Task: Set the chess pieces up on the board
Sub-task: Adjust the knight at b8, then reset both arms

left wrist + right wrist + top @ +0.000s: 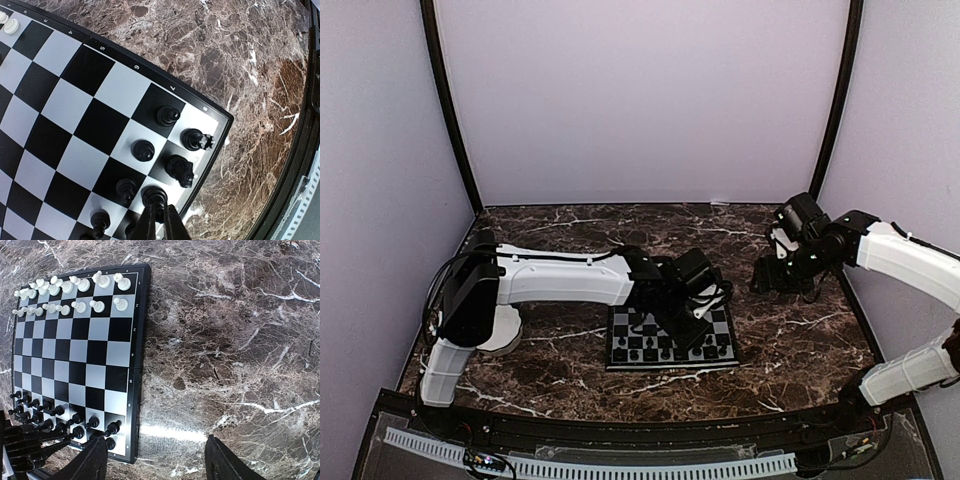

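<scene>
The board [672, 366] lies mid-table, and also shows in the wrist views [55, 100] [95, 352]. White chess pieces [75, 290] fill two rows at one end. Black chess pieces [55, 412] fill two rows at the other end. My left gripper [160, 211] [695, 312] reaches over the black end. It is shut on the top of a black piece [154, 196] in the back row, beside the black knight [181, 170] and the corner rook [196, 140]. My right gripper [157, 457] [775, 280] hangs open over bare marble to the right of the board, with nothing between its fingers [92, 462].
The dark veined marble tabletop [570, 380] surrounds the board. A white rounded object [508, 338] sits at the left, mostly hidden under the left arm. Pale walls close in the back and both sides, and a black rail [620, 430] runs along the near edge.
</scene>
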Controlling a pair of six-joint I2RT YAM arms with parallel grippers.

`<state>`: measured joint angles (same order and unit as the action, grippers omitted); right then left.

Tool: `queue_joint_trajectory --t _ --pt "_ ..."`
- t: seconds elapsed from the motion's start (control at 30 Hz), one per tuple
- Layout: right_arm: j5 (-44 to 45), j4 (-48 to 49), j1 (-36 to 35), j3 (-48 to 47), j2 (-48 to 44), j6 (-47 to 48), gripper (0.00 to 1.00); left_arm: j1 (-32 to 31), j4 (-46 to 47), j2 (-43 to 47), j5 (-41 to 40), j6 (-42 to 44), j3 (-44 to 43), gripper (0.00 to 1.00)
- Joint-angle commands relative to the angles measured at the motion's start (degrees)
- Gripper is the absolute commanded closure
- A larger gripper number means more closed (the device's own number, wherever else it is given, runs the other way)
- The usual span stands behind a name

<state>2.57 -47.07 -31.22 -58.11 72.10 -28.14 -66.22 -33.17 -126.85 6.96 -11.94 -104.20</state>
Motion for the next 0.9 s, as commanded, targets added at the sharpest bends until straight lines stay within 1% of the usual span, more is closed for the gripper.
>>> queue_joint_trajectory --t 0.0,0.17,0.4,0.47,0.5,0.53,0.57,0.63,0.67,0.7,0.73,0.77,0.8,0.87 --pt "-0.18 1.48 0.37 0.08 0.03 0.21 0.32 -0.38 -2.97 2.22 -0.30 0.70 0.86 0.89" --pt "0.26 1.05 0.38 -0.79 0.33 0.58 0.32 -0.57 -3.09 2.68 -0.04 1.48 0.27 0.83" --pt "1.30 0.27 0.47 -3.83 0.21 2.23 0.31 -0.58 -1.75 6.80 -0.87 4.61 0.75 0.78" --pt "0.85 0.83 0.46 -5.99 -0.15 3.54 0.30 -0.54 -1.75 8.78 -2.30 5.85 0.97 0.77" --pt "0.75 1.49 0.46 -7.78 -0.43 4.52 0.30 -0.42 -1.97 10.45 -4.50 6.22 1.32 0.77" --pt "0.98 2.51 0.47 -9.13 -0.89 5.27 0.28 -0.32 -1.98 11.48 -5.38 6.84 1.61 0.76" --pt "2.12 3.38 0.54 -10.65 -1.45 6.09 0.24 0.27 -1.72 13.96 -8.43 6.98 2.70 0.76" --pt "4.10 5.01 0.63 -13.79 -1.69 7.90 0.11 1.96 -0.69 18.18 -11.77 6.25 4.69 0.72" --pt "4.90 5.83 0.64 -15.32 -1.62 9.14 0.03 3.72 -0.59 19.65 -12.84 4.48 5.27 0.66" --pt "5.81 6.56 0.64 -16.82 -1.37 10.40 0.02 4.78 -1.16 22.09 -14.76 3.29 5.84 0.62" --pt "6.96 7.06 0.64 -18.27 -1.10 11.57 0.01 7.17 -1.75 23.23 -15.43 0.66 5.76 0.55" --pt "8.52 7.67 0.64 -19.46 -0.77 11.77 0.01 8.39 -3.11 25.14 -16.26 -0.51 5.59 0.52" --pt "10.56 7.92 0.68 -20.63 -0.34 11.51 0.02 10.89 -3.91 25.94 -16.58 -2.42 4.86 0.47" --pt "13.80 7.72 0.64 -23.02 0.75 11.06 0.01 13.96 -6.41 27.83 -18.03 -3.81 3.44 0.39"
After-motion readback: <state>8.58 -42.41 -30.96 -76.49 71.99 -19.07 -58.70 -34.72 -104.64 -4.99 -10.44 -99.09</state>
